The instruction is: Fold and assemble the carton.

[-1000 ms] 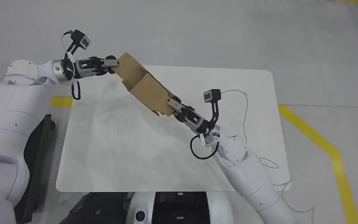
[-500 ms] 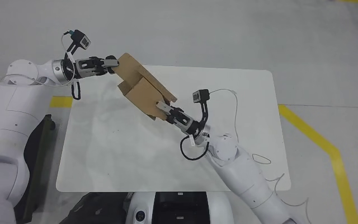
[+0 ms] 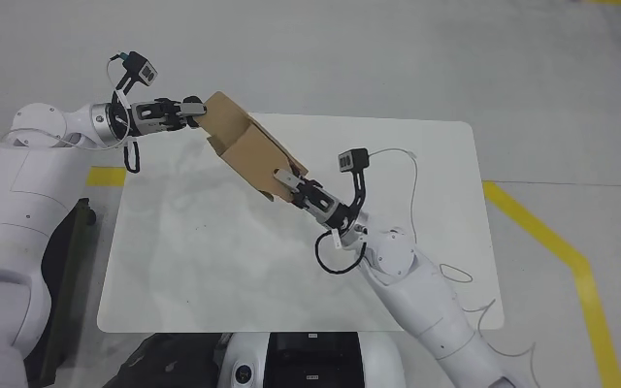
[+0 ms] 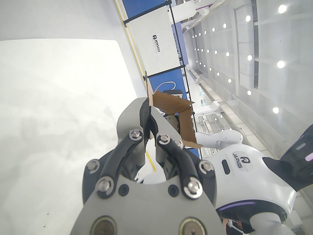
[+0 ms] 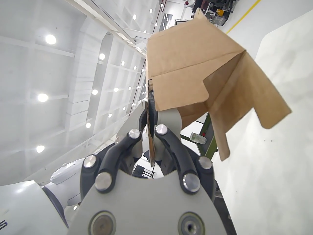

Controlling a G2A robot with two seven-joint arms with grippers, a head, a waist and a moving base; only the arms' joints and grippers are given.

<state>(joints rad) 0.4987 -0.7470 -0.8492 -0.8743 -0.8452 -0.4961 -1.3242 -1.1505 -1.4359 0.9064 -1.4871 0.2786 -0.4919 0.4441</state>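
Together, left end effector [image 3: 197, 109] and right end effector [image 3: 291, 182] pinch the open carton [image 3: 247, 150].

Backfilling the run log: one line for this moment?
carton: part-opened, held aloft over table | left gripper: shut on one end | right gripper: shut on opposite end
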